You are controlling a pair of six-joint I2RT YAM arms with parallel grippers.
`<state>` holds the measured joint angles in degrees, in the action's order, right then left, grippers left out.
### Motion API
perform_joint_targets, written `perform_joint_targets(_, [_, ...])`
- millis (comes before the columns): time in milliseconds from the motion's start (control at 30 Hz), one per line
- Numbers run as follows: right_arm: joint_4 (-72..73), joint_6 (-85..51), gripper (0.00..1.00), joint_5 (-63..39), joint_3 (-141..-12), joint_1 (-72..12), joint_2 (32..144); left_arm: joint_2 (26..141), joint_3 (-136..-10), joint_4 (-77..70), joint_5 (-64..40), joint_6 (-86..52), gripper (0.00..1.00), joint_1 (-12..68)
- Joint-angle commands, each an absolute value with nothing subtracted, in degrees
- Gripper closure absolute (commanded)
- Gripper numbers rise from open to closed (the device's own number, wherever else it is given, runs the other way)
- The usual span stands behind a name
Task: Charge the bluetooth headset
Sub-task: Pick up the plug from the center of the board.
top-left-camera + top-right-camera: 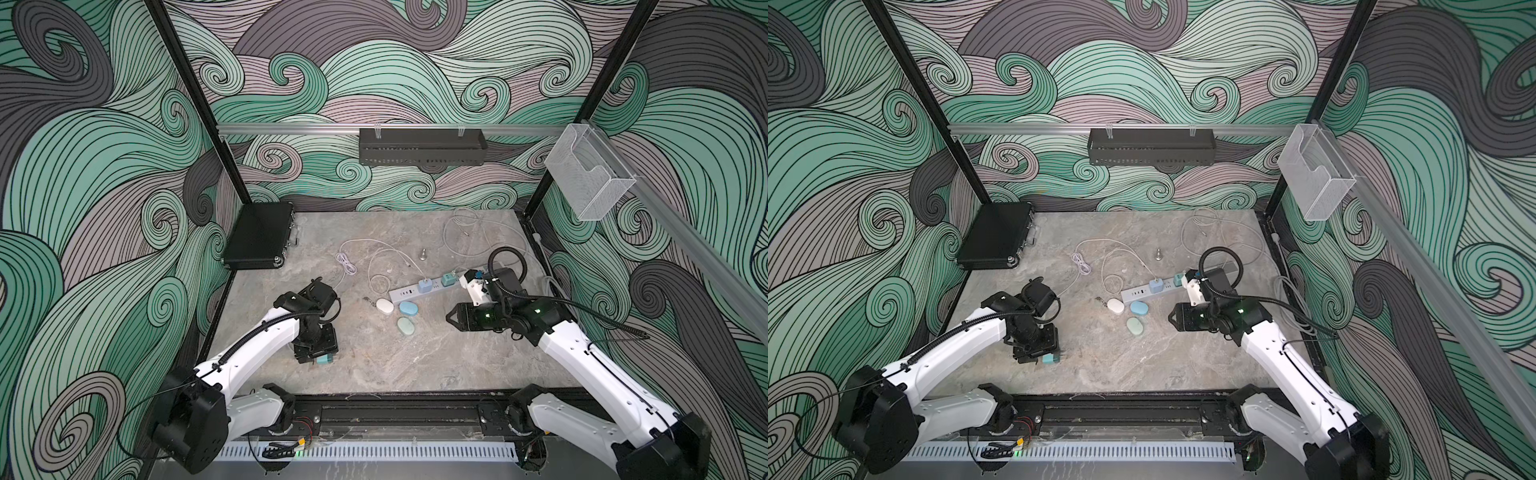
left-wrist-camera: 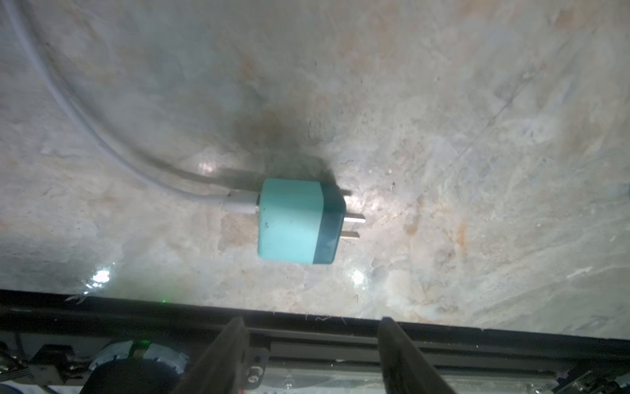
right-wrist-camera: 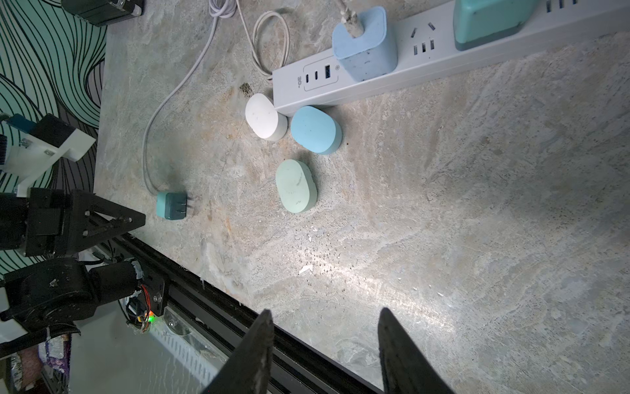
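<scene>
Headset cases: three pebble-shaped cases are seen near the table's centre in both top views. A white case point(image 1: 385, 306) lies with a blue case point(image 1: 409, 308) close at its 3 o'clock, and a green case point(image 1: 406, 325) just apart at 6 o'clock of the blue one. Which one is to be charged cannot be told.
Case handling: the cases are judged light, rigid and smooth. A pinch on the rounded ends is likely to be squeezed off, so the longer, flatter sides are preferred.
Loose charger: a teal adapter point(image 2: 296, 221) is laid on its side at 7 o'clock of the cases, prongs bare, with a white cable point(image 2: 102, 143) plugged into its back.
Charger handling: it is judged small, light and stiff. The two flat flanks are to be gripped, prongs and plug left clear. Drag from the cable is to be expected.
Power strip: a white power strip point(image 1: 409, 293) is lying at 12 to 1 o'clock of the cases, just beside them, with two adapters seated and free sockets between them.
Left gripper point(image 2: 312, 320): it is held over the loose adapter, jaws released, nothing between them.
Right gripper point(image 3: 326, 312): it is held at 3 o'clock of the cases, apart from them, jaws spread and empty.
</scene>
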<state>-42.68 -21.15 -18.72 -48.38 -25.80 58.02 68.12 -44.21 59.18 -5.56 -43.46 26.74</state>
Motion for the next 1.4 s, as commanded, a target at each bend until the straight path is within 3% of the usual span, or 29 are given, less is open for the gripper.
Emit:
perform_joint_targets(0, [-43.0,-22.9,0.5,-20.7,-49.2,-26.0,58.1,69.5,-43.0,55.1,-2.7,-45.5,0.39,26.5])
perform_joint_targets(800, [-42.6,-26.7,0.5,-24.6,-51.2,-26.0,59.2,70.9,-35.7,47.3,-2.7,-45.5,0.46,26.5])
perform_joint_targets(1167, [-41.0,-29.0,0.51,-28.2,-51.8,-26.0,60.4,70.1,-36.4,43.4,-4.5,-41.9,0.67,26.5])
perform_joint_targets(1367, [-36.5,-33.1,0.47,-35.7,-52.0,-26.0,60.8,65.2,-42.4,39.7,-8.9,-31.0,0.77,26.7])
